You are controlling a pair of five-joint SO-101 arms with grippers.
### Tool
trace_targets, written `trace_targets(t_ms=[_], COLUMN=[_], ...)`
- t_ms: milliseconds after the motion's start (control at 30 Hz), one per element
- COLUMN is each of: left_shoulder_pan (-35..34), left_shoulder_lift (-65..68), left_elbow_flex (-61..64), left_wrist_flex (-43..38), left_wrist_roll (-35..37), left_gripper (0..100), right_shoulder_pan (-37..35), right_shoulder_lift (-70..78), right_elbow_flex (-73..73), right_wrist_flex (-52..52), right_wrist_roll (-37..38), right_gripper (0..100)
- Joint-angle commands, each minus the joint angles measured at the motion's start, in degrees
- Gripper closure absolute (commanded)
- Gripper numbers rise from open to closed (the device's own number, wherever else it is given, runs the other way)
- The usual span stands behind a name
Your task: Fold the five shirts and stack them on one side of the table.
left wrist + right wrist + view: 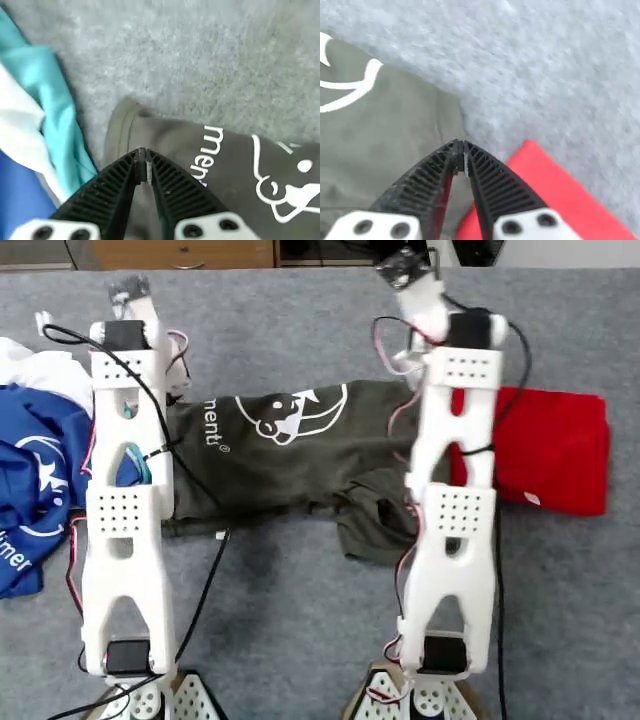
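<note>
A dark olive shirt [270,455] with a white print lies spread across the middle of the grey table, partly bunched at its near right. My left gripper [142,159] is shut, its tips empty just above the olive shirt [200,150] near its left edge, beside teal cloth [45,85]. My right gripper [460,150] is shut and empty above the olive shirt [385,120] at its right edge, next to a folded red shirt [545,175]. The red shirt [550,450] lies folded at the table's right side. In the high view both arms cover their own fingertips.
A loose heap of a blue shirt [35,480], a white shirt [40,370] and a teal one [135,462] lies at the table's left side. Bare grey table [300,620] stretches in front of the olive shirt, and more behind it. Cables hang along both arms.
</note>
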Motion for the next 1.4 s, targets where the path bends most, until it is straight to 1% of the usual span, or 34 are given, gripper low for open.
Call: trace_targets(t_ms=[0, 67, 133, 233, 333, 400, 467, 600, 633, 767, 900, 1033, 1100, 1167, 1233, 1300, 1367], left_shoulder_pan=[-1.23, -2.20, -2.90, -4.22, -5.89, -6.15, -6.24, -5.36, -5.01, -3.52, -1.58, -1.76, -1.67, -1.58, -1.23, -1.05, -0.97], left_shoulder_lift=[2.77, 6.81, 10.24, 12.88, 12.88, 12.88, 12.88, 12.62, 11.91, 6.73, -0.84, -4.70, -7.69, -11.21, -16.31, -23.25, -31.52], left_elbow_flex=[-3.25, -3.25, -3.34, -3.78, -3.78, -3.78, -3.78, -4.22, -5.54, -13.71, -13.01, -11.78, -10.73, -5.89, 2.11, 13.45, 26.73], left_wrist_flex=[-5.01, -9.49, -11.52, -11.43, -11.69, -11.43, -11.43, -11.34, -10.81, -4.22, 1.93, 2.64, 2.81, 2.81, 2.81, 2.81, 2.64], left_wrist_roll=[-0.26, 0.00, -0.26, -0.26, 1.93, 4.40, 4.66, 4.66, 4.66, 4.40, 0.97, -0.09, -1.76, -2.20, -2.11, -2.02, -1.93], left_gripper=[98, 98, 98, 98, 98, 98, 98, 98, 98, 98, 98, 98, 98, 98, 98, 98, 98], right_shoulder_pan=[-1.80, -1.10, -0.22, 2.07, 4.79, 5.49, 6.11, 6.11, 5.85, 3.74, 1.89, 1.27, 1.63, 2.77, 3.91, 4.09, 4.18], right_shoulder_lift=[0.40, 1.98, 3.65, 5.93, 8.57, 9.54, 9.89, 9.98, 9.36, 5.05, 3.12, 0.66, -1.54, -4.88, -8.92, -13.85, -20.26], right_elbow_flex=[6.20, 8.75, 9.10, 7.96, 6.81, 4.88, 3.91, 3.38, 2.95, -4.88, -12.62, -13.32, -13.41, -12.70, -12.09, -9.54, -3.12], right_wrist_flex=[-6.07, -8.09, -8.62, -8.70, -8.62, -8.18, -8.09, -8.09, -7.82, -2.55, 1.67, 6.59, 9.32, 9.32, 9.41, 9.49, 9.49], right_wrist_roll=[-0.35, -1.76, -2.11, -1.93, -1.85, -0.09, 1.85, 2.11, 1.93, 2.11, 2.20, 2.20, 1.93, 1.76, 2.20, 3.52, 4.13], right_gripper=[99.3, 99.3, 99.3, 99.3, 99.3, 99.3, 99.3, 99.3, 99.3, 99.5, 99.4, 99.5, 99.5, 99.5, 99.5, 99.5, 99.5])
